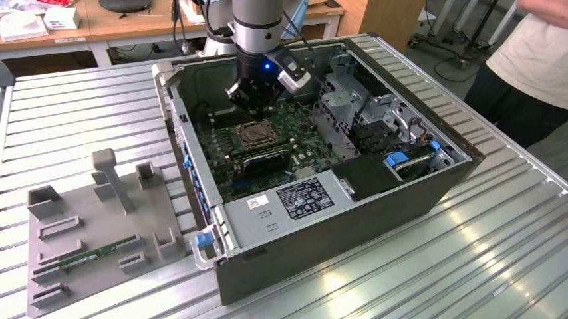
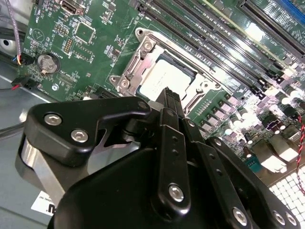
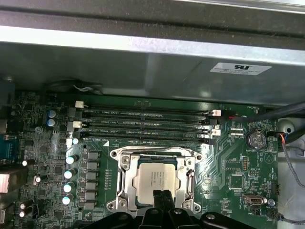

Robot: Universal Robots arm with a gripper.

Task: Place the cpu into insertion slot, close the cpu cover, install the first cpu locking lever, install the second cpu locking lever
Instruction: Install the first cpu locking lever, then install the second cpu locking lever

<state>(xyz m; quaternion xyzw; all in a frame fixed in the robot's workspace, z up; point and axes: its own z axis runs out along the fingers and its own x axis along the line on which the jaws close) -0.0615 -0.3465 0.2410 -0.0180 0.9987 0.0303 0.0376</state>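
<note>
The small square cpu with its silvery-grey metal top (image 3: 155, 179) (image 2: 164, 81) lies flat in the insertion slot, the square socket with a brownish-grey metal rim (image 3: 120, 162) (image 2: 138, 40) (image 1: 254, 135), set in the green circuit board (image 3: 228, 157) (image 2: 57, 28) (image 1: 306, 143). In both wrist views the thin silver-grey cpu cover with its large square window (image 3: 125, 180) (image 2: 132, 71) lies down flat around the chip, framing it on all sides.

The black claw (image 3: 161, 199) (image 2: 167, 95) (image 1: 251, 106) hovers just over the socket — in both wrist views its two narrow fingertips (image 3: 157, 200) are pressed together with no gap, clenched on nothing, their ends over the edge of the chip. Whether they touch the metal top cannot be told.

Beside the socket run four long black memory slots (image 3: 147, 125) (image 2: 224, 43), all lying parallel, and a round coin battery (image 3: 255, 139) (image 2: 46, 62) sits on the board further off.

In the exterior view the board sits inside an open dark-grey computer case (image 1: 355, 219) lying on a ribbed metal counter (image 1: 80, 113). Toward the exterior view's left a grey moulded fixture tray (image 1: 53, 266) holds a long green memory stick (image 1: 89, 256). A person in a pale shirt (image 1: 541, 53) stands at the exterior view's right edge.
</note>
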